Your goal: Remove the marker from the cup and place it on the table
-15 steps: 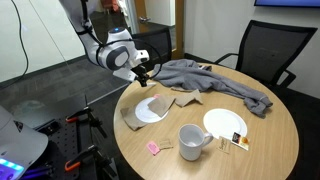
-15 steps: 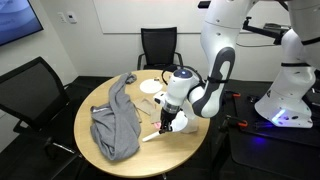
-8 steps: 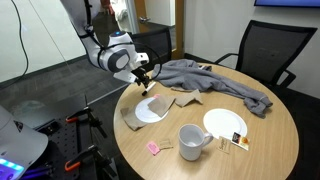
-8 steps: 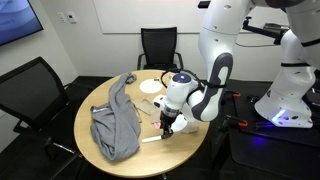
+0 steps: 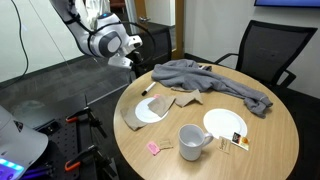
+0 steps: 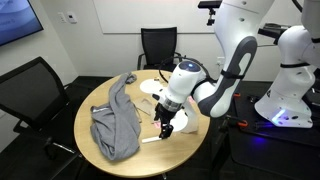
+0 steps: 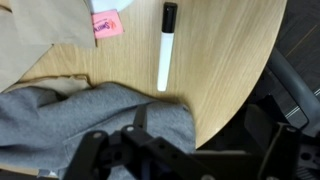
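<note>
Judged from how things lie, the placing step is done and what is in hand is the retreat. The marker [image 7: 165,45] is out of the cup [image 5: 192,140] and lies flat on the counter [image 7: 225,60], well apart from the cup and close to the counter's rim.

In the wrist view the marker rests on bare wood. A pink note [image 7: 107,24] lies just beside it on one side, and the folds of a grey cloth [image 7: 90,115] lie near one end, not touching it.

The pincer [image 6: 165,128] hangs above the counter near the rim and touches nothing. It holds nothing, since the marker lies free below it. Its jaws stand wide apart.

The next move probably calls for little more than lifting the arm straight away from the counter, keeping clear of the cloth and the nearby white plate [image 5: 152,110] so that nothing is dragged against the marker. A round barrel on a smooth top could roll toward the edge if nudged.

The marker itself is slim and straight, with a white barrel and a black cap at one end (in an exterior view it shows as a small white stick with a dark cap [image 5: 148,88]).
</note>
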Tool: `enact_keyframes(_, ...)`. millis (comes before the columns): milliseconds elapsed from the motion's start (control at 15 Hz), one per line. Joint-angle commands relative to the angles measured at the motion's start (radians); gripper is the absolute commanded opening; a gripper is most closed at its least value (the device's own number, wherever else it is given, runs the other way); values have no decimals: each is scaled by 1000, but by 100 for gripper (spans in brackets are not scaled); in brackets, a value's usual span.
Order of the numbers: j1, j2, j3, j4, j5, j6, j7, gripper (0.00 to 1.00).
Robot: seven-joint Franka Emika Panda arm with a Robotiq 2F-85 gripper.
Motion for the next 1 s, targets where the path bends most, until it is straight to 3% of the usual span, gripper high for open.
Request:
enact_keyframes(0,160,-192,-126,-127,27,-30,43,100)
enact_keyframes(200,339,-266,-309,-164,25,-38,60,100)
enact_keyframes(467,550,-277,-541,-169,13,-32,67,100)
enact_keyframes(533,468,-246,-460,-146,13,-8,50,100)
enact_keyframes(933,482,-239,-471,-147,12,-8,50,100)
